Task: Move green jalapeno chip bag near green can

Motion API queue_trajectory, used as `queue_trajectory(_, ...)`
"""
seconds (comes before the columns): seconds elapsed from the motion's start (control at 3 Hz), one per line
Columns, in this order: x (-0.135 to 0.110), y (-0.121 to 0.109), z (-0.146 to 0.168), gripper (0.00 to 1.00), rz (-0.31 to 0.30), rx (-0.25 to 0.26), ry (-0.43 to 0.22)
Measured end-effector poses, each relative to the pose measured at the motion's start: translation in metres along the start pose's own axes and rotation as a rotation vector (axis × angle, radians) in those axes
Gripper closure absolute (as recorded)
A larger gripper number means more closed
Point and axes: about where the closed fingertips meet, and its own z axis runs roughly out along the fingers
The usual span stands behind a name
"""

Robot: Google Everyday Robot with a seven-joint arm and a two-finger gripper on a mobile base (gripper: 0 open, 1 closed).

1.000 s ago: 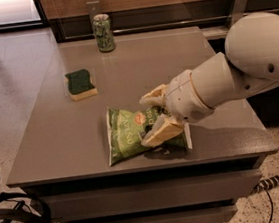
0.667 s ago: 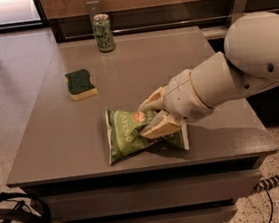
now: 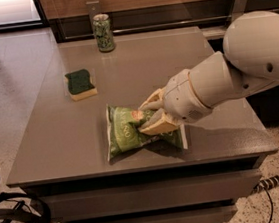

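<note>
The green jalapeno chip bag (image 3: 126, 134) lies flat near the table's front edge, crinkly light green with white lettering. My gripper (image 3: 148, 115) reaches in from the right. Its two tan fingers (image 3: 155, 127) pinch the bag's right part, one on its far side and one on its near side. The green can (image 3: 103, 33) stands upright at the table's back edge, far from the bag.
A yellow sponge with a green top (image 3: 80, 84) lies on the left of the grey table (image 3: 184, 58), farther left than the bag and the can. My white arm (image 3: 254, 60) hangs over the table's right side. A power strip (image 3: 278, 180) lies on the floor at the right.
The two fingers have closed in on the bag's right part. The bag has crumpled a little there. The can and the sponge have not moved.
</note>
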Motion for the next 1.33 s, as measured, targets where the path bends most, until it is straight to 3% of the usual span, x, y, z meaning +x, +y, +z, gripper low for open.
queue_trajectory(0.33, 0.000, -0.001, -0.001, 1.00, 0.000, 0.001, 0.002)
queue_trajectory(0.67, -0.004, -0.029, -0.023, 1.00, 0.008, 0.024, 0.053)
queue_trajectory(1.33, -0.015, -0.121, -0.095, 1.00, 0.009, 0.106, 0.208)
